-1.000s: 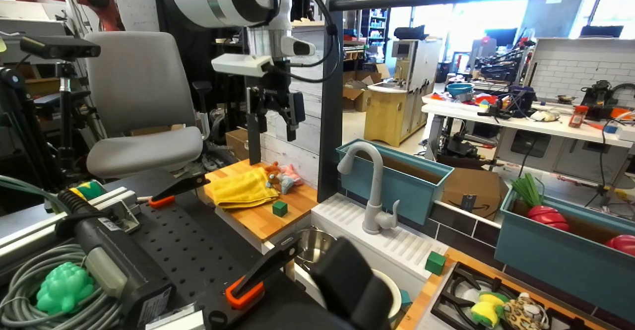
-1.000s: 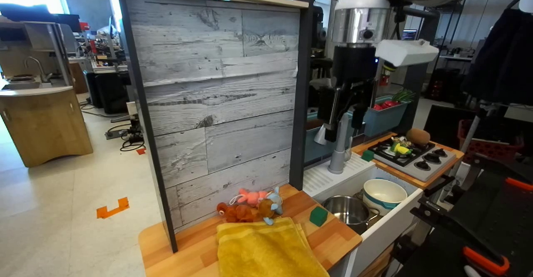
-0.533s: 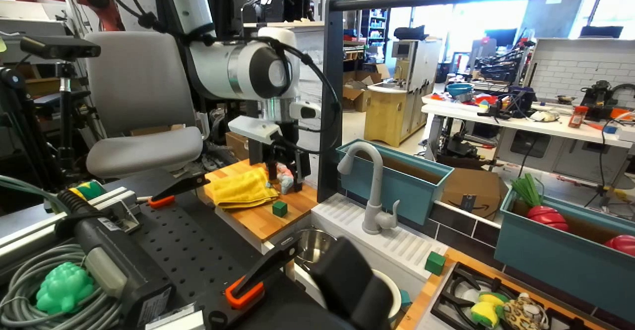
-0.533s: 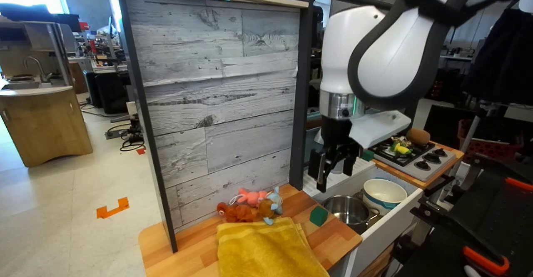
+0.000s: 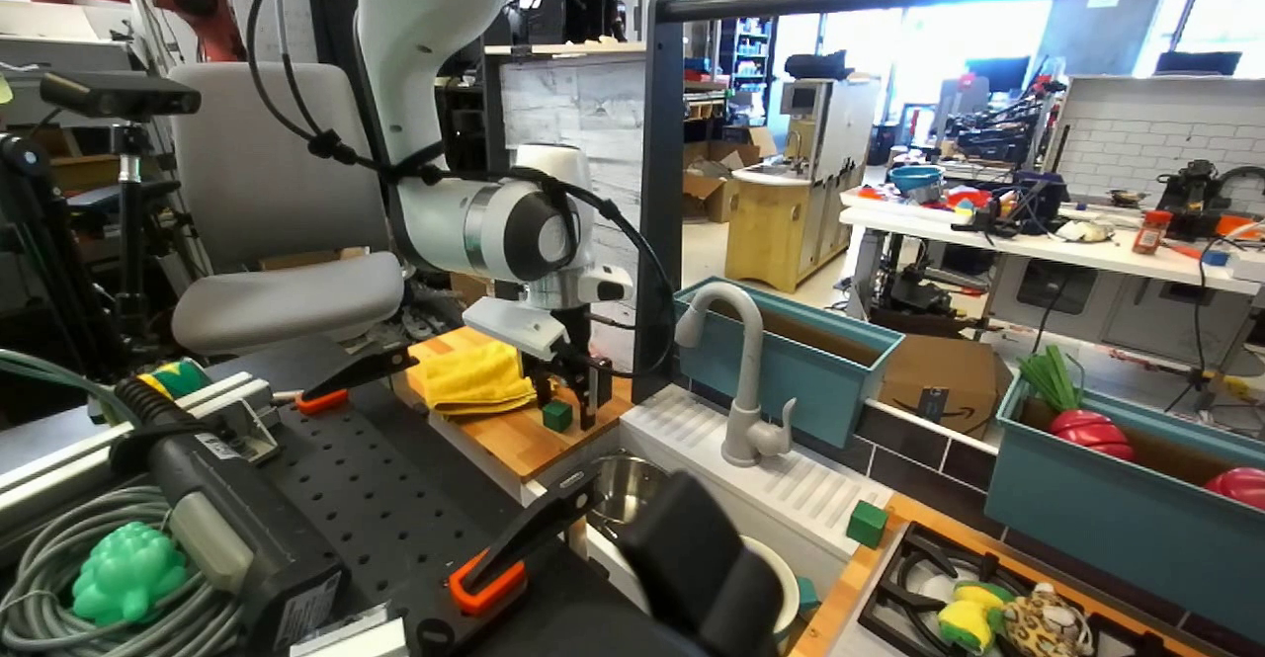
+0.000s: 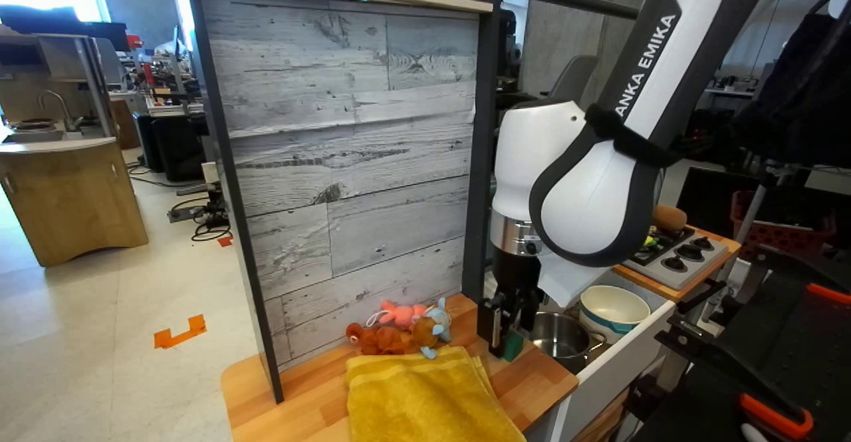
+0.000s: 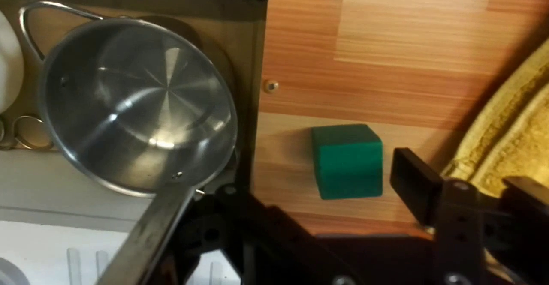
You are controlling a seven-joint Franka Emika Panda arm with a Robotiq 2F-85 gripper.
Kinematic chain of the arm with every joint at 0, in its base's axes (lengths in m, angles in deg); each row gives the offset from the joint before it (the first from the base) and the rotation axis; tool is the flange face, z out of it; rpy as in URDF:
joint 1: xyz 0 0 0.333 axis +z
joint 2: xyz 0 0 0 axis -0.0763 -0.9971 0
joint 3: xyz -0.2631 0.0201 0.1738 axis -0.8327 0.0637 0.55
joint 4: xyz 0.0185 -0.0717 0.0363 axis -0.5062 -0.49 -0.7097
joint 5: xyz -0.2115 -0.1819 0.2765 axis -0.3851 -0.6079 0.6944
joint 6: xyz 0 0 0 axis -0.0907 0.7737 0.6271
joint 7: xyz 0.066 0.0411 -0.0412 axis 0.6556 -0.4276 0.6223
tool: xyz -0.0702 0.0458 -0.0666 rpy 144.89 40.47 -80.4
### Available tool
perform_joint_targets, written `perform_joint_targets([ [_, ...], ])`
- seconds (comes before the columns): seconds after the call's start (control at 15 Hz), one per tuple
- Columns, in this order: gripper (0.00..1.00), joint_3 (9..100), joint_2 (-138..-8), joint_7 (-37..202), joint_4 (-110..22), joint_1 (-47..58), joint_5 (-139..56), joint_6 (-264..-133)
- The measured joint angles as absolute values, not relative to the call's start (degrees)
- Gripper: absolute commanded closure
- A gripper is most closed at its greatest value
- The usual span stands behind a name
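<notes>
Gripper [image 7: 294, 173] has its jaws spread pretty wide and isn't clamped on anything, just straddling the green cube [image 7: 349, 169], with bare wooden counter [image 7: 386, 32] showing on both sides of it in the wrist view. Cube's sitting right on that counter, closer to the yellow towel [image 7: 514, 160] side of the gap than the metal pot [image 7: 141, 105] side, and in an exterior view one of the fingers [image 6: 495, 335] hides part of it.

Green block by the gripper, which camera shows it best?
The wrist view: the green block appears large and unobstructed on the wooden counter. Both exterior views show it much smaller; in an exterior view, the gripper hides part of it.
</notes>
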State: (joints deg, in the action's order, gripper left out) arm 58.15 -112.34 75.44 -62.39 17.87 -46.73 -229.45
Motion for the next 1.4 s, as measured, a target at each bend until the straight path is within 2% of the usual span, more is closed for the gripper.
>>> perform_joint_targets([
  [0.33, 0.88, 61.4, -113.3, 79.9, -61.8, 15.3, -45.1, -229.6],
  [0.4, 0.92, 62.2, -113.2, 80.7, -61.7, 14.5, -44.7, -229.6],
  [0.6, 0.92, 62.7, -111.8, 81.5, -61.8, 13.0, -42.8, -229.5],
  [0.93, 0.92, 56.4, -107.4, 76.9, -62.5, 12.4, -38.4, -227.4],
  [1.4, 0.92, 49.6, -111.7, 66.6, -61.8, 13.9, -37.6, -224.9],
])
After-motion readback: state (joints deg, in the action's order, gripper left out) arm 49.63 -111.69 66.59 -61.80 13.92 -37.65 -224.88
